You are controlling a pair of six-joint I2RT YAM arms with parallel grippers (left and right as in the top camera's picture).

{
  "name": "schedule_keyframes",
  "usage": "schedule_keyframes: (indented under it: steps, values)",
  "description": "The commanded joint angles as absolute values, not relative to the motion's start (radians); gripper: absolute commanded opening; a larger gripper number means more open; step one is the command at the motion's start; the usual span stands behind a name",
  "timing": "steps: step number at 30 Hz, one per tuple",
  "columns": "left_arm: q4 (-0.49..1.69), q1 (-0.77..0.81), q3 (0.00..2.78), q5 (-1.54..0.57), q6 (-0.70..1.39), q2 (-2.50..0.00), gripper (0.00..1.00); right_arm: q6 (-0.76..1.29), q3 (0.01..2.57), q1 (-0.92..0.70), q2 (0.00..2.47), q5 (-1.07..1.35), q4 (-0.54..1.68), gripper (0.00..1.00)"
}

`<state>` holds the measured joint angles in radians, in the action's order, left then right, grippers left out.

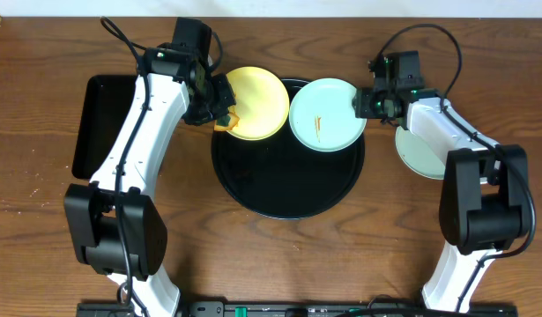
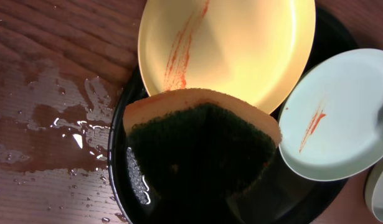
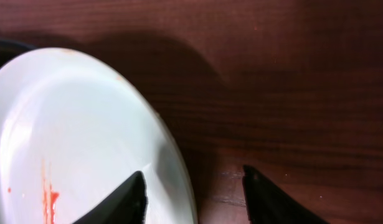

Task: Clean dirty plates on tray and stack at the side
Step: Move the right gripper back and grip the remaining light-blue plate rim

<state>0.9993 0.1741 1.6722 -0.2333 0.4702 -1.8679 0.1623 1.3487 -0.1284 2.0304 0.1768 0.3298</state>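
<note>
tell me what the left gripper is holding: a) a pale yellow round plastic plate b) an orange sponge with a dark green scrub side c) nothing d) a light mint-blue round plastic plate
b: the left gripper is shut on the orange sponge with a dark green scrub side, which sits at the near rim of the pale yellow round plastic plate.

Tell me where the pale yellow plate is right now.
Overhead view: the pale yellow plate lies over the black tray's far-left rim, just left of the smeared mint plate, with the sponge in the left claw at its left edge.
</note>
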Motion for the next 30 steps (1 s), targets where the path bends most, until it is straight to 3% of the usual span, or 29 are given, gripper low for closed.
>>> schedule_keyframes:
  steps: [1, 6, 30]
  values:
    - [1.005, 0.176, 1.678, -0.218, 0.456, -1.868, 0.08, 0.159, 1.352, -0.133, 2.037, 0.182, 0.327, 0.33]
    - [1.005, 0.176, 1.678, -0.218, 0.456, -1.868, 0.07, 0.159, 1.352, -0.133, 2.037, 0.22, 0.354, 0.01]
    - [1.005, 0.176, 1.678, -0.218, 0.456, -1.868, 0.07, 0.106, 1.299, -0.17, 1.792, 0.252, 0.825, 0.01]
